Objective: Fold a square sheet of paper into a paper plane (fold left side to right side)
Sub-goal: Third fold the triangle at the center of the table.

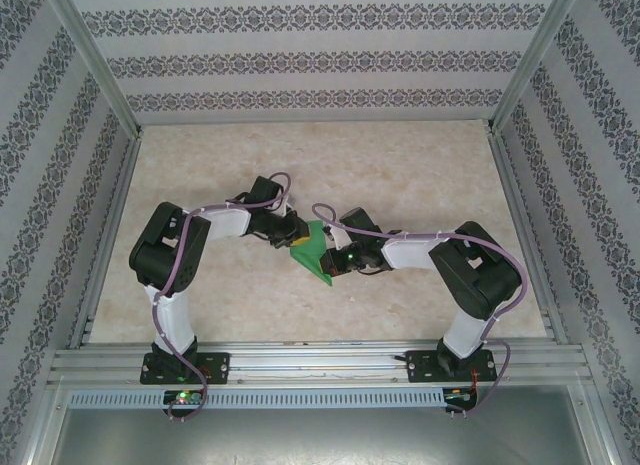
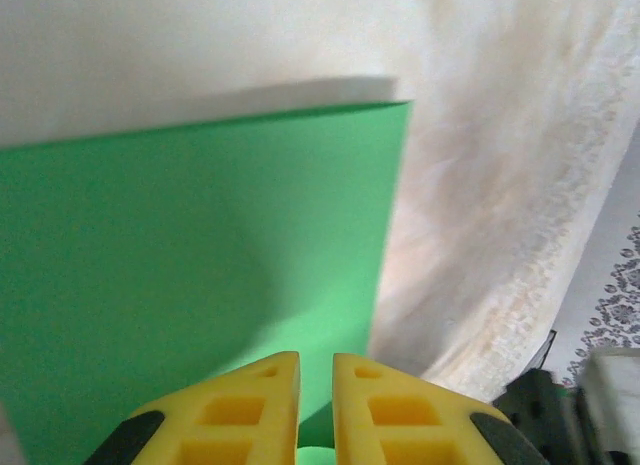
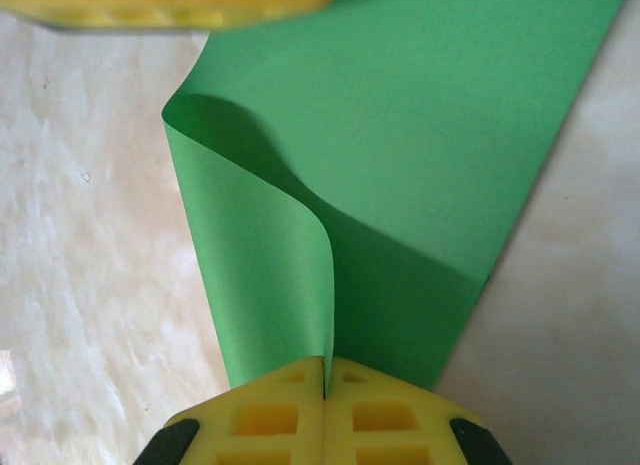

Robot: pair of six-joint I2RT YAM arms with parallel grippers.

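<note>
Green square sheet of paper [image 1: 312,253], one only, lay curled at the middle of the table [image 1: 300,155], well apart from every edge, between your two grippers: right gripper [image 3: 325,373] jaws pinched shut on its border, left gripper [image 2: 315,375] jaws a narrow slit apart, grip not determinable. Risk, as judged: if your left slackened while the right pulled, the sheet could slip and crease off-line.

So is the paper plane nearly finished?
Not yet. Done: one side of the green paper is curled up and over. In hand: the right claw pinches that curled edge, and the left claw is at another edge. Left: no flat crease shows, so the first fold and the pointed shape remain.
</note>
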